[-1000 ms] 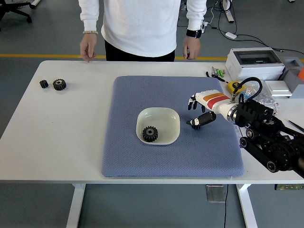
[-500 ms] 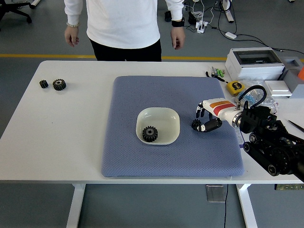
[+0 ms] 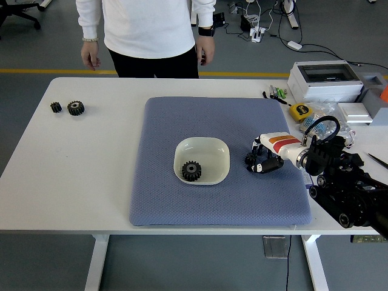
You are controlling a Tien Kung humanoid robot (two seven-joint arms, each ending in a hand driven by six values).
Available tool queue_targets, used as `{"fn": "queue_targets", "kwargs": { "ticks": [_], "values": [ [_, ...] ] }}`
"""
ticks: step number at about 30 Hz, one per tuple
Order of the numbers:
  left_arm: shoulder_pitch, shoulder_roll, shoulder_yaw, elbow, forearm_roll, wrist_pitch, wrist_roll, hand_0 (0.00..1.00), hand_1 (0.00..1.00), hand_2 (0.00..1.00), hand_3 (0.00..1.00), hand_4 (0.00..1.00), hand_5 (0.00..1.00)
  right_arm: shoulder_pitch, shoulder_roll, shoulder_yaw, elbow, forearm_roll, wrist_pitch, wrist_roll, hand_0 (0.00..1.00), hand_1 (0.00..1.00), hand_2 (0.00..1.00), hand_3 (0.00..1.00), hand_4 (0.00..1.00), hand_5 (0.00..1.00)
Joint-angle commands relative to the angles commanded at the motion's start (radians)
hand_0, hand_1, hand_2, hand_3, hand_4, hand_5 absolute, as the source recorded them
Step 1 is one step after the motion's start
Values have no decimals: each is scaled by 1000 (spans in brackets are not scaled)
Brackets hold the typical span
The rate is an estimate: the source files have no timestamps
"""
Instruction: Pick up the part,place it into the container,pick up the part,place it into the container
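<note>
White table (image 3: 79, 157) fills most of the view, with a blue-grey mat (image 3: 218, 200) laid across its middle and a grey floor with a yellow line beyond its far edge. A person in a white top (image 3: 148, 27) stands at the far side, both hands hanging free above the table edge, holding nothing. At the table's right end sit a white box (image 3: 324, 79), a yellow tape measure (image 3: 297, 111) and some loose cables. On the mat rests a cream bowl (image 3: 202, 160), and inside it, toward its near left part, lies a black gear (image 3: 191, 170). Two more black gears sit on the bare table at the far left, well apart from the mat: a small gear (image 3: 56, 107) and, just beside it, a larger gear (image 3: 76, 108). The robot's right hand (image 3: 267, 156) reaches in from the right and is low over the mat, just to the right of the bowl, not touching it. Its fingers curl downward and inward, and a small black gear shows at the fingertips, but it is too small to tell whether it is being gripped. The left arm is out of view.
</note>
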Motion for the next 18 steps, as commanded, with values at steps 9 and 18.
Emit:
{"fn": "queue_targets", "kwargs": {
  "ticks": [9,18],
  "values": [
    [-3,0,-4,0,8,-1,2,715,676,677,568,602,568,-6,3,7,-6,-40,-42,1,21,189,357,450,834,367],
    [-3,-1,-8,0,12,0,5,715,676,677,568,602,569,-5,3,4,-10,-50,-54,-5,2,105,247,396,827,372]
  ]
}}
